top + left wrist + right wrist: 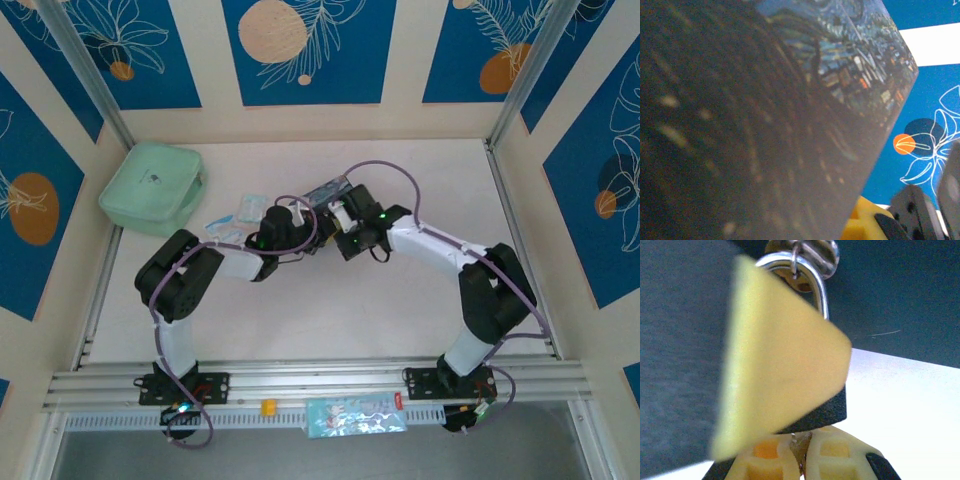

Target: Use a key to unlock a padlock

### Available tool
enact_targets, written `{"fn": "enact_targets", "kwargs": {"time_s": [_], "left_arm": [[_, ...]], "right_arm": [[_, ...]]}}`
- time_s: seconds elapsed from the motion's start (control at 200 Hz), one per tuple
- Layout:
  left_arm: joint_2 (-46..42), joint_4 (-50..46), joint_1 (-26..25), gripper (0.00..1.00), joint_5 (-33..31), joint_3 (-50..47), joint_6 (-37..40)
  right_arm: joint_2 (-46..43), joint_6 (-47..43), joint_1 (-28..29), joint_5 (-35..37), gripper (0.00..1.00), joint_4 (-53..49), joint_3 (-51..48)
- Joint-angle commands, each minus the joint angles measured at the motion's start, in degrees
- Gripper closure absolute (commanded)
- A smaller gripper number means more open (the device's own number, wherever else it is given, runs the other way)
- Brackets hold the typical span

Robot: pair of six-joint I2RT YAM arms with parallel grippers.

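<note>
Right gripper (800,462): jaws together under the padlock (827,412), pinching a thin pale sliver, judged the key (800,446). The padlock hangs by its shackle (821,290) from the tin (765,125). Left gripper (290,222): jaws together at the tin; grip unclear. Advice: keep the key in line with the keyway, turn gently, hold the tin steady.

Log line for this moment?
left tool: shut, close to tin | right tool: shut just under padlock | padlock: hooked on tin

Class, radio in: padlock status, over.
Left pincer shut, by blue painted tin. Right pincer shut on thin key under black padlock. Blurred yellow shape partly hides padlock.
</note>
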Motion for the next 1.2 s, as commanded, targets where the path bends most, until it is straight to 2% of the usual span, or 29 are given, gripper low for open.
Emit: {"fn": "enact_targets", "kwargs": {"time_s": [0.0,0.085,0.19,0.3,0.41,0.49,0.645,0.73,0.805,1.015,1.195], "left_arm": [[1.24,5.58,-0.41,1.0,7.85,-1.37,0.6],[1.87,6.6,-0.36,1.0,9.82,-1.37,1.73],[0.62,3.61,-0.41,1.0,10.04,-1.72,5.33],[-1.67,-1.44,-0.33,1.0,8.92,-1.72,9.55],[-2.42,-3.47,-0.25,1.0,8.01,-1.33,10.74],[-2.04,-4.22,-0.24,1.0,7.14,-1.02,11.05],[-0.77,-6.58,-0.03,1.0,5.18,0.23,12.7],[-0.37,-10.09,0.1,1.0,3.95,1.45,15.13],[0.07,-12.64,0.26,1.0,3.42,2.66,17.07],[0.48,-23.77,0.19,1.0,0.09,5.8,25.93],[0.26,-32.68,0.03,0.97,-5.52,6.3,31.31]], "right_arm": [[-0.07,4.85,-6.46,-27.21,1.0,3.12,1.02],[1.57,5.44,-9.17,-36.02,1.0,3.89,0.85],[3.32,7.38,-11.2,-42.35,1.0,5.24,0.61],[3.75,9.74,-12.74,-45.42,1.0,7.21,-0.18],[2.57,10.75,-13.24,-45.43,1.0,8.11,-0.73],[1.1,11.1,-13.2,-44.15,1.0,7.76,-0.91],[-4.1,11.24,-13.22,-38.46,0.69,6.22,-3.13],[-7.9,11.6,-13.46,-34.86,0.59,5.99,-5.38],[-10.83,12.01,-13.81,-32.05,0.53,5.6,-7.1],[-15.63,14.84,-13.77,-20.16,0.52,5.12,-9.3],[-16.4,16.99,-12.96,-16.96,0.52,7.24,-10.05]]}}
